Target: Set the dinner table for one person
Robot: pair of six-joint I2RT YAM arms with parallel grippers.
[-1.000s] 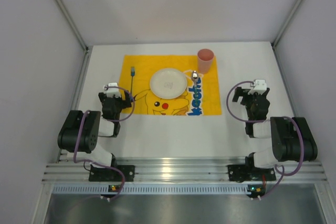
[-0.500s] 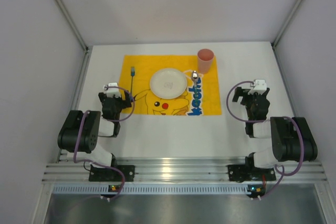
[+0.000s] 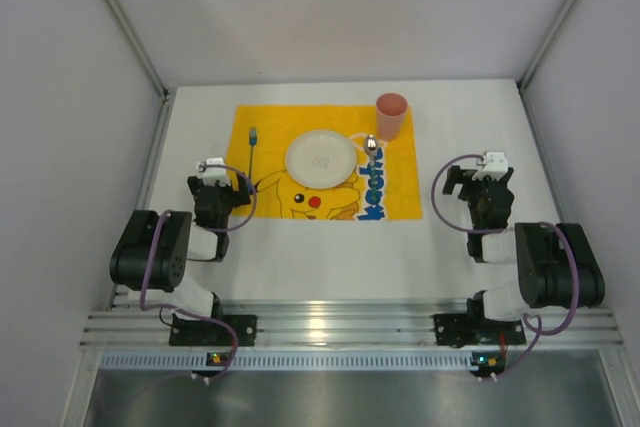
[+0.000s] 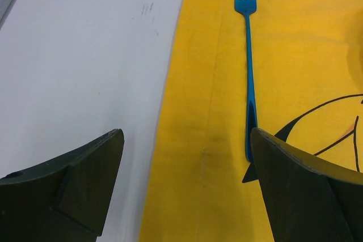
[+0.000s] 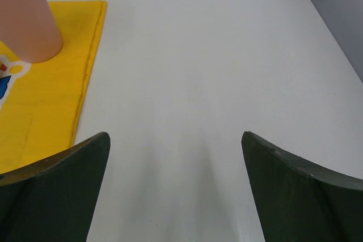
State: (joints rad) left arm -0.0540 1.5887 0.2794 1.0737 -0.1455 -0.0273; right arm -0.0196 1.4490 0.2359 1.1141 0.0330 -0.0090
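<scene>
The left gripper (image 4: 184, 138), spread wide and empty, hangs low over the left border of the placemat (image 3: 262, 123), with one finger close to the handle end of the fork (image 4: 249, 72). Any retreat is best drawn straight back toward the near edge of the bench (image 3: 480, 122), so that finger cannot nudge the fork. Fork, plate (image 3: 320, 158), spoon (image 3: 371, 144) and cup (image 3: 391, 115) lie in order across the placemat, toward the far edge, so the setting looks complete. The right gripper (image 5: 176, 137), also spread and empty, sits over bare bench with open room toward the right edge.
</scene>
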